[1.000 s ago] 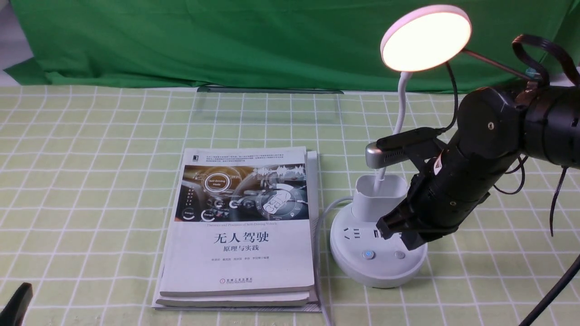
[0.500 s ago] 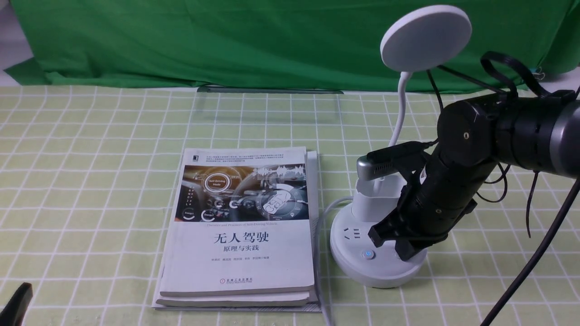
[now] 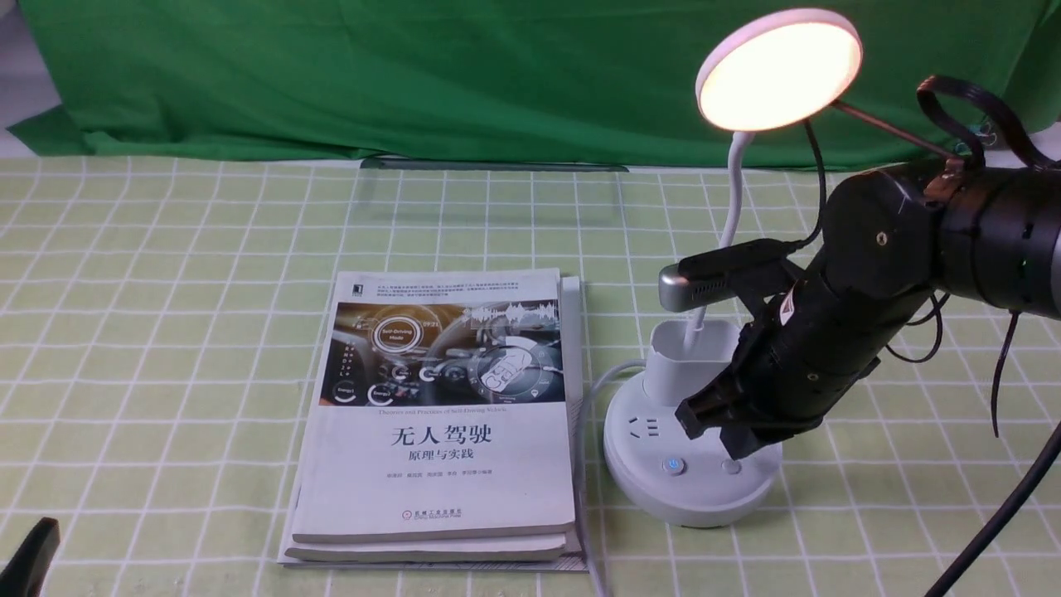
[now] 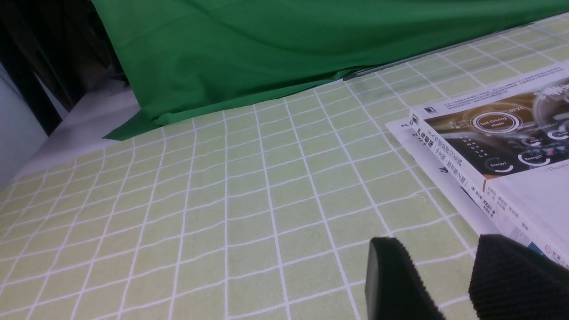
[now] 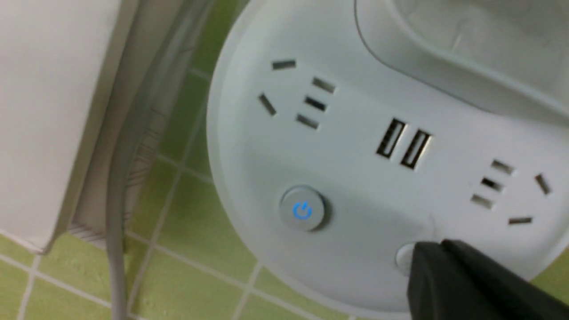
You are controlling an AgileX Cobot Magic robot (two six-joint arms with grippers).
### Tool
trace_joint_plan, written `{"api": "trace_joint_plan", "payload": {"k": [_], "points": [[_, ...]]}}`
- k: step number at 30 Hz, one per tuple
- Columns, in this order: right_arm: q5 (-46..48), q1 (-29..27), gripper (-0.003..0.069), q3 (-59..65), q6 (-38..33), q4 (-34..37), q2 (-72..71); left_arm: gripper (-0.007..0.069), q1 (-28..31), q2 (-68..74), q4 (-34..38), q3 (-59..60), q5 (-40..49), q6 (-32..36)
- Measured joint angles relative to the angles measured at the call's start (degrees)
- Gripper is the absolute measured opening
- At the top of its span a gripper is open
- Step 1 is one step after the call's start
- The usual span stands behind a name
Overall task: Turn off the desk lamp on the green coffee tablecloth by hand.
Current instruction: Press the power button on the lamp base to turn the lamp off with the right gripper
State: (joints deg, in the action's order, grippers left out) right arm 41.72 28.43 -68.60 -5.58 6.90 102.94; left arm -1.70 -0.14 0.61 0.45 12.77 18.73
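The white desk lamp stands on the pale green checked tablecloth (image 3: pixel 166 332), at the right. Its disc head (image 3: pixel 777 70) glows warm yellow. Its round base (image 3: pixel 663 497) carries a blue-lit power button (image 3: pixel 675 466) and a plain button (image 3: pixel 730 467). My right gripper (image 3: pixel 729 444) is shut and empty, tips pointing down just above the plain button. In the right wrist view the shut tips (image 5: pixel 433 253) cover the edge of that button (image 5: pixel 402 258), beside the blue button (image 5: pixel 302 209). I cannot tell whether they touch. My left gripper (image 4: pixel 438 249) is open and empty, low over the cloth.
A stack of books (image 3: pixel 439 414) lies left of the lamp base, with the lamp's white cable (image 3: pixel 584 431) running between them. A dark green backdrop (image 3: pixel 414 75) hangs behind. A clear panel (image 3: pixel 489 195) stands at the back. My left fingertip (image 3: pixel 29 555) shows at the near left corner.
The lamp was lit a second ago, dark half a second ago, and is lit again now. My right gripper dipped onto the base, then rose slightly.
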Motion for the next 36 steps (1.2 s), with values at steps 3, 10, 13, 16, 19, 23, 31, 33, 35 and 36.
{"api": "trace_joint_plan", "payload": {"k": [3,10,13,16,19,23,31,33,35,36], "points": [[0.1,0.0,0.0047,0.0,-0.5,0.7,1.5,0.0243,0.0,0.0,0.0,0.0,0.0,0.0],[1.3,0.0,0.0047,-1.0,-1.2,0.7,3.9,0.0243,0.0,0.0,0.0,0.0,0.0,0.0],[1.3,0.0,0.0047,-1.0,-1.3,0.6,3.6,0.0243,0.0,0.0,0.0,0.0,0.0,0.0],[0.9,0.0,0.0047,-0.4,-0.8,-0.5,2.1,0.0243,0.0,0.0,0.0,0.0,0.0,0.0],[1.1,0.0,0.0047,0.0,-0.6,-1.5,0.5,0.0243,0.0,0.0,0.0,0.0,0.0,0.0],[1.2,0.0,0.0047,0.0,0.1,-1.7,-3.7,0.0243,0.0,0.0,0.0,0.0,0.0,0.0],[-0.1,0.0,0.0047,0.0,0.2,-1.7,-3.2,0.0243,0.0,0.0,0.0,0.0,0.0,0.0],[-0.1,0.0,0.0047,0.0,0.3,-1.4,-1.9,0.0243,0.0,0.0,0.0,0.0,0.0,0.0],[-0.1,0.0,0.0047,0.0,0.3,-1.0,-0.5,0.0243,0.0,0.0,0.0,0.0,0.0,0.0],[-0.1,0.0,0.0047,0.0,0.3,-0.7,1.2,0.0243,0.0,0.0,0.0,0.0,0.0,0.0]]}}
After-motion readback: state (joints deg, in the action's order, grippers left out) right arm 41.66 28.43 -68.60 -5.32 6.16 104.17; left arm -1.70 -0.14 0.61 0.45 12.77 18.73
